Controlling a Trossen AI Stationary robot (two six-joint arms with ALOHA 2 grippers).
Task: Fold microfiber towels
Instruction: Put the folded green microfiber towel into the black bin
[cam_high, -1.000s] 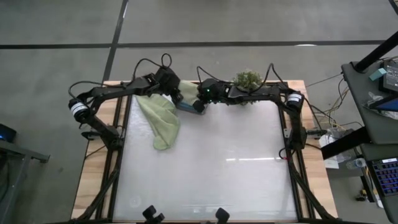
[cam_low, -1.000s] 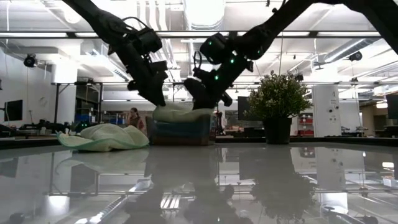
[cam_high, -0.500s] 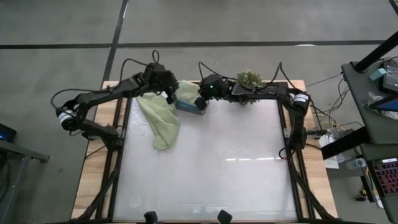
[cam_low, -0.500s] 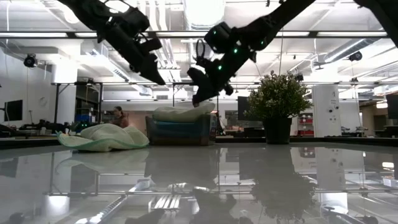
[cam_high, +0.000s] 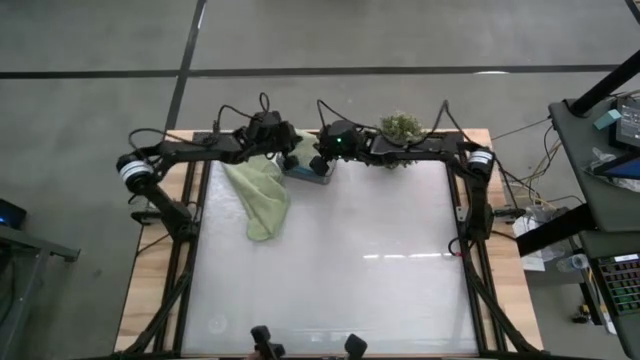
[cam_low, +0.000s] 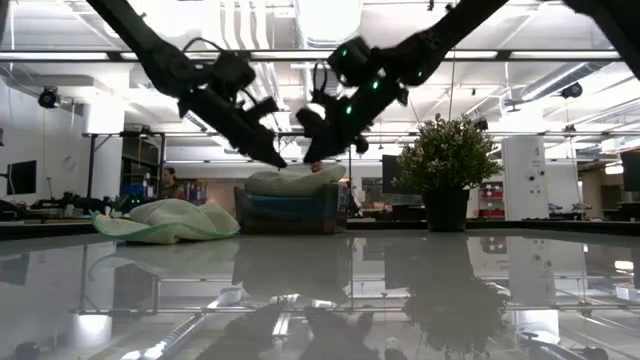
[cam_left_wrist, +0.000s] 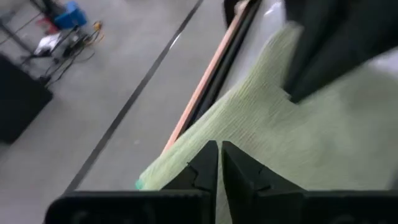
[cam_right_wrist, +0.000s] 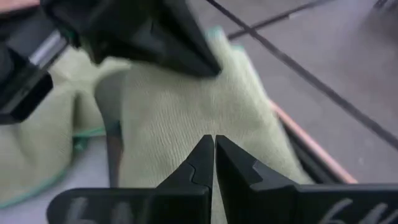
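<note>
From overhead, a crumpled light sage green microfiber towel (cam_high: 258, 195) lies on the glossy white table (cam_high: 340, 270) around 10 o'clock. The left gripper (cam_high: 290, 152) and right gripper (cam_high: 318, 164) meet at 12 over a small dark grey rectangular tray (cam_high: 305, 170), mostly hidden under them.

At table height, a second sage towel (cam_low: 290, 181) mounds on the tray's stack, teal-blue towel edges (cam_low: 290, 208) below it; both grippers hover just above. A bushy potted plant (cam_low: 447, 165) stands at 3; a person (cam_low: 170, 185) blurs far behind.

In each wrist view the fingers are pressed together, pinching nothing, over sage cloth.
</note>
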